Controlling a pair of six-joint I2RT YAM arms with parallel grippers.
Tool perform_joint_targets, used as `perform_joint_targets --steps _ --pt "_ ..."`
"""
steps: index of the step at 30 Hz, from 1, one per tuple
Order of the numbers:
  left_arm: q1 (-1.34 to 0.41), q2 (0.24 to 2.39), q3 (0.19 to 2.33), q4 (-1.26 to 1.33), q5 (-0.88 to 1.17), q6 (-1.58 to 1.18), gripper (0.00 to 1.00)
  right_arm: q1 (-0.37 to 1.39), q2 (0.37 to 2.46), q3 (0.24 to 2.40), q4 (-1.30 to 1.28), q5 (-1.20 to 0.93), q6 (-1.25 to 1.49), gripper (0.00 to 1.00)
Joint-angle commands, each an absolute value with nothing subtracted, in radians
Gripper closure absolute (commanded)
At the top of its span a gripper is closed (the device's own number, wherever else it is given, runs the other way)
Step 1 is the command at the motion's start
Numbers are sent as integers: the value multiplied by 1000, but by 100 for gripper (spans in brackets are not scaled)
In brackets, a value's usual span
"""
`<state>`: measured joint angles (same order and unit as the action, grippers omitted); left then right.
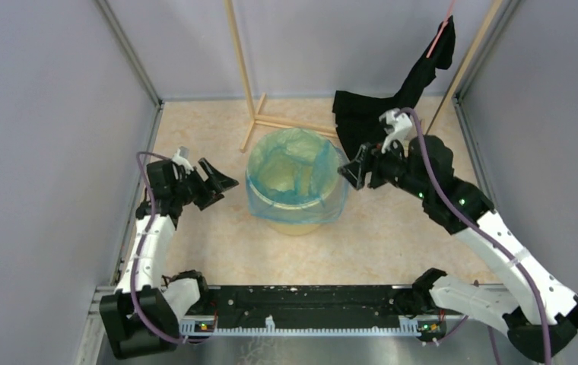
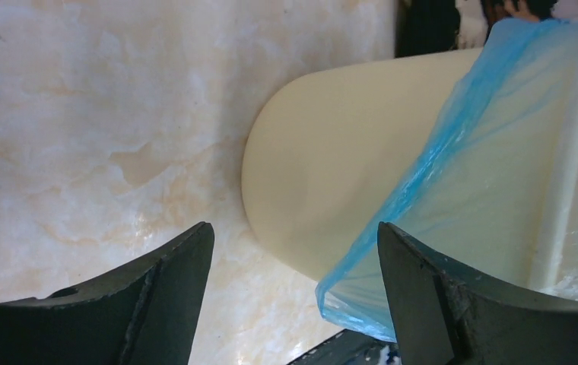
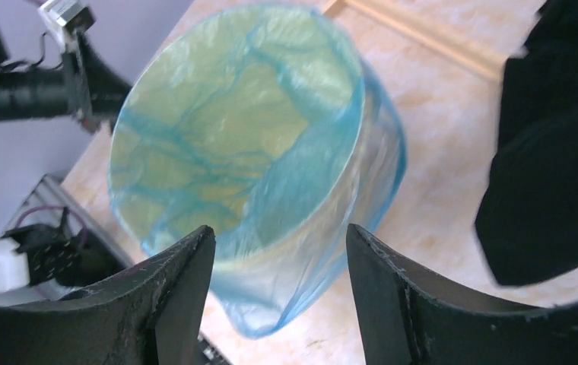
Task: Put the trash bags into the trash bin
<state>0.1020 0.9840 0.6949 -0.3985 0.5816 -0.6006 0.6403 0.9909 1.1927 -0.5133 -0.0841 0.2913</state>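
Left hand (image 1: 220, 176) hangs spread and empty just left of the round yellow-tan plastic bin (image 1: 299, 226), which stands mid-way across the marbled beige surface (image 1: 392, 243). Lining the bin, skirt draped over its rim, is the thin translucent light-blue film bag (image 1: 324, 194). It looks light, limp and slippery, probably best pinched at its loose hem. Right hand (image 1: 352, 173), likewise spread, sits beside the rim. How deep the bag reaches inside is hard to tell.

We see the bag (image 1: 295, 171) cover most of the bin (image 2: 324, 175); the right wrist view cuts off the black cloth (image 3: 552, 152).
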Motion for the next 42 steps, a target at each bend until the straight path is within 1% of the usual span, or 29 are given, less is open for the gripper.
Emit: perform_joint_targets --steps 1,4,7,11,15,18,20,22,23,24,25,26,28,33,37,42 --pt "193 1071 660 -203 986 -662 15 640 871 979 -352 -217 470 38" --pt "206 1108 611 -57 1098 -746 15 602 800 825 -182 -389 506 40" --pt "208 1112 596 -43 1108 -739 11 523 759 692 -49 -535 517 40" --pt "207 1115 557 -14 1130 -754 11 434 756 541 122 -689 556 38" --pt "205 1112 526 -13 1138 -755 15 430 789 490 239 -718 593 39" --pt "202 1109 495 20 1153 -772 18 429 793 487 259 -684 594 40" --pt "199 1111 474 46 1158 -792 23 423 809 490 287 -680 592 51" --pt "200 1117 440 98 1166 -848 26 411 835 478 350 -699 609 59" --pt "201 1123 420 140 1172 -884 27 405 848 464 388 -702 621 66" --pt "200 1126 399 186 1180 -922 29 396 863 449 424 -702 639 78" --pt "200 1126 384 225 1186 -949 30 382 876 434 452 -702 659 93" --pt "200 1125 377 240 1185 -959 30 366 888 420 469 -700 682 100" --pt "200 1114 376 225 1180 -952 31 348 897 387 490 -700 707 100" --pt "186 1099 356 243 1173 -973 31 345 906 357 440 -700 689 100" --pt "163 1104 331 325 1171 -1031 34 345 928 351 387 -676 667 100" --pt "140 1118 327 368 1159 -1059 37 345 990 353 361 -641 663 100"
